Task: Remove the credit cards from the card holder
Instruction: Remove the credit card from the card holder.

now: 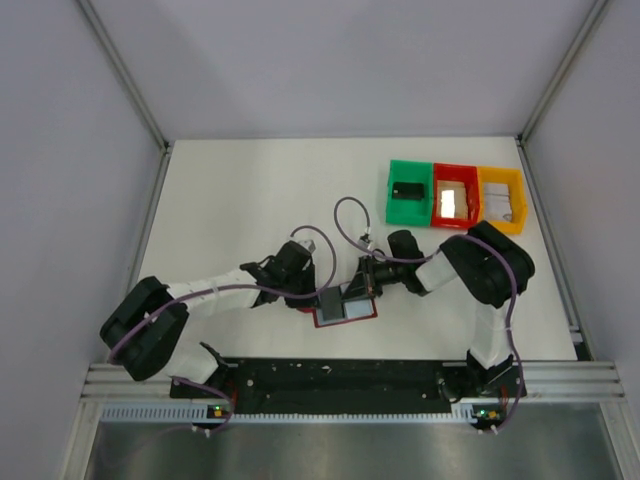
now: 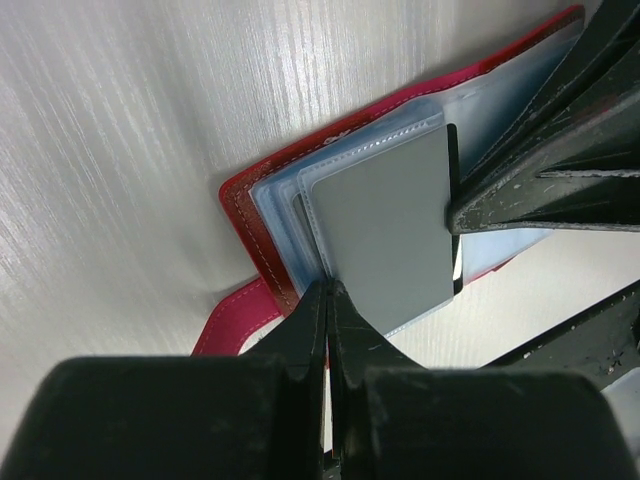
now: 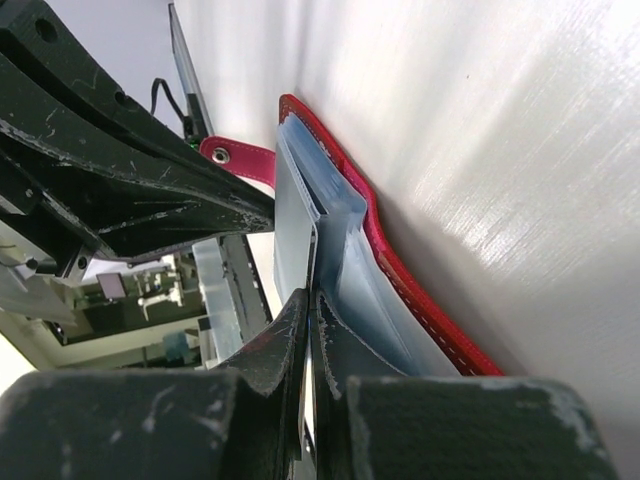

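Note:
The dark red card holder lies open on the table between both arms, its clear sleeves fanned out. A grey credit card sticks partly out of a sleeve. My left gripper is shut on the sleeve edge by the holder's red tab; it also shows in the top view. My right gripper is shut on the thin edge of the grey card, and its fingers show pinching the card's far side. The red border and tab show beside it. Other cards are hidden in the sleeves.
Green, red and yellow bins stand in a row at the back right, each with something flat inside. Grey side walls enclose the white table. The arms' cables loop above the holder.

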Controlling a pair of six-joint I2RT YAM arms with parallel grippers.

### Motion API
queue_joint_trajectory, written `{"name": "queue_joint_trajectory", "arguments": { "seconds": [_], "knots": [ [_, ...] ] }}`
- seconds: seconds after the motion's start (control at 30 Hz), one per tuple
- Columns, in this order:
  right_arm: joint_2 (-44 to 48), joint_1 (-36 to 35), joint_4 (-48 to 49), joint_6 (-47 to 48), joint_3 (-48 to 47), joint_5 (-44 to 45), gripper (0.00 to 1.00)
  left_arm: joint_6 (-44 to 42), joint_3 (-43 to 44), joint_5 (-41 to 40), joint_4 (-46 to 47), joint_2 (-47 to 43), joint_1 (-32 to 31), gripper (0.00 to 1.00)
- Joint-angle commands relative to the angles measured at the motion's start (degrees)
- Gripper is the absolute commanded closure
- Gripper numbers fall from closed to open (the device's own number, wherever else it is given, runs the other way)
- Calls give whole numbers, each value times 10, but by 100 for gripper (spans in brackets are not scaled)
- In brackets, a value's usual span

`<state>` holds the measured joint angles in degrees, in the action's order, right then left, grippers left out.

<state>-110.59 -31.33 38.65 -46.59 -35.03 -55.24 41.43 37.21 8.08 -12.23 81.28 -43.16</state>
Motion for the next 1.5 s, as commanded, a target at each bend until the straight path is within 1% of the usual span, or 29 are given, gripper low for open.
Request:
{"name": "queue_joint_trajectory", "arguments": {
  "seconds": [0.0,0.13,0.33,0.4,0.5,0.53,0.57,0.63,0.67,0.73,0.8,0.97,1.07,1.1,1.13,1.2,1.37,1.47],
  "knots": [
    [41,4,-44,49,-16,4,100,-7,1,-42,-31,27,-2,100],
    [63,22,-100,85,-15,11,100,-10,-1,-53,-45,33,-2,100],
    [87,46,-157,127,-7,22,100,-10,-4,-49,-41,36,-2,100],
    [90,47,-161,129,-5,22,100,-11,-2,-47,-39,36,-2,100],
    [89,45,-127,105,5,10,99,-12,-5,-44,-34,34,-2,100],
    [88,45,-112,95,7,9,88,-12,-6,-43,-32,32,-2,100],
    [86,45,-104,92,7,8,81,-12,-6,-41,-31,30,-2,100],
    [84,43,-103,90,4,10,69,-11,-6,-40,-29,29,-2,100],
    [81,42,-102,91,3,12,64,-11,-6,-39,-28,30,-2,100],
    [76,38,-100,89,0,12,64,-10,-6,-38,-26,29,-2,100],
    [71,36,-90,86,0,12,64,-9,-6,-35,-23,29,-2,100],
    [50,28,-68,71,-7,1,70,-6,-7,-33,-17,27,-2,100],
    [41,26,-61,69,-8,-1,78,-2,-12,-31,-10,27,-3,100],
    [38,26,-62,69,-9,-6,79,-1,-15,-29,-8,27,-2,100],
    [36,27,-61,69,-9,-8,83,1,-16,-27,-5,27,-2,100],
    [35,27,-62,74,-9,-13,100,2,-16,-27,-3,27,-2,100],
    [55,46,-76,87,12,-11,100,4,-21,-28,3,31,-2,100],
    [77,67,-110,112,23,-6,100,7,-25,-28,5,31,1,100]
  ]
}}
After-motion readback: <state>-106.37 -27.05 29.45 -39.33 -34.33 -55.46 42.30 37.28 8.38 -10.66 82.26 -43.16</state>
